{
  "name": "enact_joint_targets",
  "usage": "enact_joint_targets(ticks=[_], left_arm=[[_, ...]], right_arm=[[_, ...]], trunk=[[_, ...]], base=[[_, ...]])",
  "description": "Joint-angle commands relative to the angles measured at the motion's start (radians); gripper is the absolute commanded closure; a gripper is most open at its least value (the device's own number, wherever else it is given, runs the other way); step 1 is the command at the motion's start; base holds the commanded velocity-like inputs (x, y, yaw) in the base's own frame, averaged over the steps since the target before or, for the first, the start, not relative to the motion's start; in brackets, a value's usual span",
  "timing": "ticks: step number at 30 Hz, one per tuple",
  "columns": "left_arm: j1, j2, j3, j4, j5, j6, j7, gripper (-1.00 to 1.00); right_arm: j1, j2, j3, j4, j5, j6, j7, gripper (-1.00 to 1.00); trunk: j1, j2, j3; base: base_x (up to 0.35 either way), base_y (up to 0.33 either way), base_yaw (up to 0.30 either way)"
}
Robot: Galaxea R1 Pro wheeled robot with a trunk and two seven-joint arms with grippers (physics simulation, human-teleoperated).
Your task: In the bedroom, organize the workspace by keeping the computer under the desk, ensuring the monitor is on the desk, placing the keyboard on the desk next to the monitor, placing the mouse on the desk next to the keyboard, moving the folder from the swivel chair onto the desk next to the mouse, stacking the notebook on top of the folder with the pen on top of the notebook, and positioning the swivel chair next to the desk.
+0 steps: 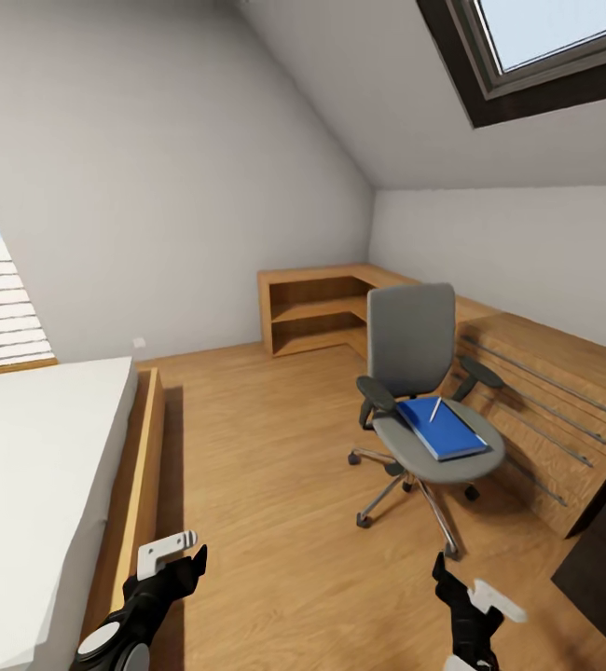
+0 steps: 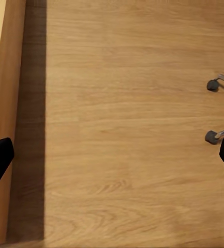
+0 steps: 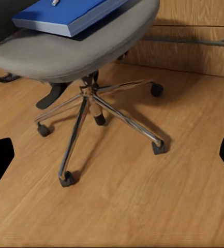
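Folder (image 1: 444, 428) lies on the swivel chair (image 1: 413, 354), ahead of both spread, empty jaws; pen probably on top; next, approach.

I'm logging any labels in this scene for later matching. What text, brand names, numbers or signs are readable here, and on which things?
None: no readable text in any view.
The folder has a plain blue cover.
The pen is too small to show any marking.
The swivel chair, the low cabinet and both grippers, left and right, carry no visible lettering.

One swivel chair (image 1: 420, 391), one folder (image 1: 443, 429) and one pen (image 1: 434, 410) on its seat; one bed (image 1: 33, 466); two grippers: left gripper (image 1: 180, 556), right gripper (image 1: 466, 587).
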Motion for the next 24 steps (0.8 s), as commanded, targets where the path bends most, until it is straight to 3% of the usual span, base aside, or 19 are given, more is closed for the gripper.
enact_joint_targets(ticks=[1,9,24], left_arm=[[0.000,0.000,-0.001,-0.001,0.011,0.003,0.009,-1.00],[0.000,-0.001,-0.001,-0.001,0.011,0.002,0.009,-1.00],[0.000,-0.001,-0.003,0.000,0.011,0.002,0.009,-1.00]], right_arm=[[0.009,0.002,0.001,0.002,0.001,-0.015,0.004,-1.00],[0.077,0.011,0.001,0.005,0.039,-0.087,0.006,-1.00],[0.120,0.007,0.001,0.005,0.055,-0.090,0.007,-1.00]], trunk=[[-0.004,0.007,0.003],[-0.035,0.063,0.028],[-0.092,0.168,0.075]], base=[[0.000,0.000,0.000],[0.000,0.000,0.000],[0.000,0.000,0.000]])
